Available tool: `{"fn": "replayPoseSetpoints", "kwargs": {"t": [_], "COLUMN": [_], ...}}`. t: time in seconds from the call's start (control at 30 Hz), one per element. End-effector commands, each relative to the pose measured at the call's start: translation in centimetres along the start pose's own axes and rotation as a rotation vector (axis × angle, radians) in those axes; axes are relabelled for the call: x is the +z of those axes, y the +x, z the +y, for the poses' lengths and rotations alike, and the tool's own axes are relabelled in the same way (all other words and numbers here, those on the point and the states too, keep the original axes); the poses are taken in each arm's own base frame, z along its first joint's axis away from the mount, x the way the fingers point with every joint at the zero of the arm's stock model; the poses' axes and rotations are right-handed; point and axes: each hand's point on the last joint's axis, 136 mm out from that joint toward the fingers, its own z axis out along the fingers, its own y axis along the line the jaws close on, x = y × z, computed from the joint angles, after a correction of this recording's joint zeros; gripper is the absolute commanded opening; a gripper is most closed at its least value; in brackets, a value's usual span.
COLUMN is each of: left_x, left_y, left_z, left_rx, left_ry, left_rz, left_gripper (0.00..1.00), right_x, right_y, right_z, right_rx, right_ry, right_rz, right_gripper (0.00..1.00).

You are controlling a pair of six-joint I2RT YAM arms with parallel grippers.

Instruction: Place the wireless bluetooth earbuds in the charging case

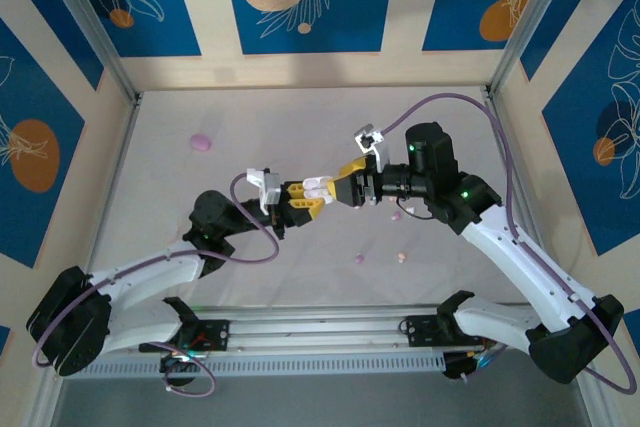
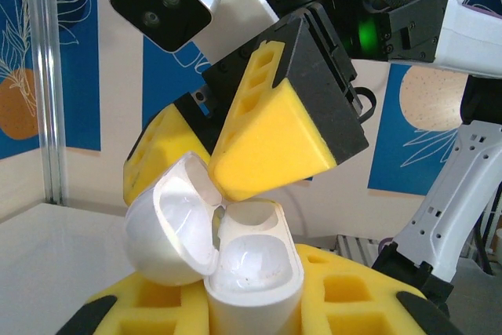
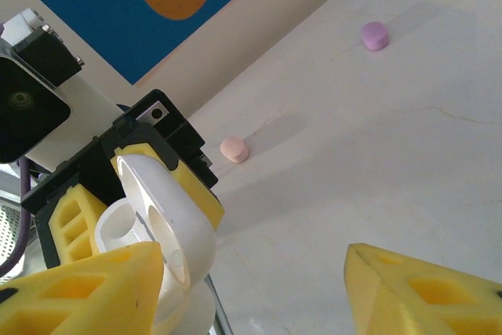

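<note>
We see the left gripper (image 1: 297,199) clenched on the lid-open charging case (image 1: 316,187) mid-frame, seemingly presenting it to the released right gripper (image 1: 337,190) — earbuds (image 1: 401,258) lie loose on the tabletop (image 1: 300,117), lower centre.

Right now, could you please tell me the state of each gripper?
Left gripper: closed on the open white charging case.
Right gripper: open, holding nothing.

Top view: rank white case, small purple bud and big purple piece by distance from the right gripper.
1. white case: centre, at the right gripper fingertips.
2. small purple bud: on the table, toward the bases.
3. big purple piece: far left.
</note>
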Motion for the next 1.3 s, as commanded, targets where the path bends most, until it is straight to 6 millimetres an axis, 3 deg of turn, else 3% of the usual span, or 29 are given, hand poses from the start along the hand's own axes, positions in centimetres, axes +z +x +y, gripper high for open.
{"fn": "replayPoseSetpoints", "kwargs": {"t": [0.0,0.23,0.33,0.43,0.53,0.73,0.87,1.03,1.13,1.27], "left_x": [0.0,-0.5,-0.8,-1.1,-1.4,-1.9,-2.1,-2.2,-2.2,-2.2], "left_y": [-1.2,-1.0,-0.9,-0.8,-0.8,-0.6,-0.7,-0.5,-0.4,-0.1], "left_z": [-0.3,0.3,0.5,0.5,0.4,0.3,0.3,0.2,0.2,0.2], "left_rx": [0.043,0.071,0.079,0.083,0.084,0.079,0.083,0.072,0.062,0.05], "left_ry": [-0.005,-0.063,-0.082,-0.097,-0.105,-0.116,-0.122,-0.12,-0.12,-0.12], "left_rz": [-0.026,-0.019,-0.017,-0.02,-0.024,-0.019,-0.02,-0.018,-0.015,-0.01], "left_gripper": [0.14,0.14,0.14,0.15,0.14,0.15,0.14,0.15,0.15,0.15], "right_x": [-1.3,-4.8,-6.3,-8.0,-9.4,-9.4,-9.3,-9.5,-10.1,-9.6], "right_y": [-1.3,-2.4,-1.8,0.4,4.1,8.8,11.0,13.0,14.6,16.4], "right_z": [1.6,0.3,-1.8,-6.2,-10.3,-14.1,-16.6,-21.1,-23.7,-25.5], "right_rx": [-0.023,0.065,0.145,0.302,0.508,0.741,0.83,0.928,0.95,0.976], "right_ry": [-0.024,0.123,0.239,0.452,0.599,0.634,0.676,0.721,0.825,0.876], "right_rz": [-0.038,-0.152,-0.173,-0.163,-0.127,-0.072,-0.033,0.013,0.119,0.28], "right_gripper": [0.64,0.63,0.59,0.53,0.51,0.49,0.48,0.48,0.46,0.4]}}
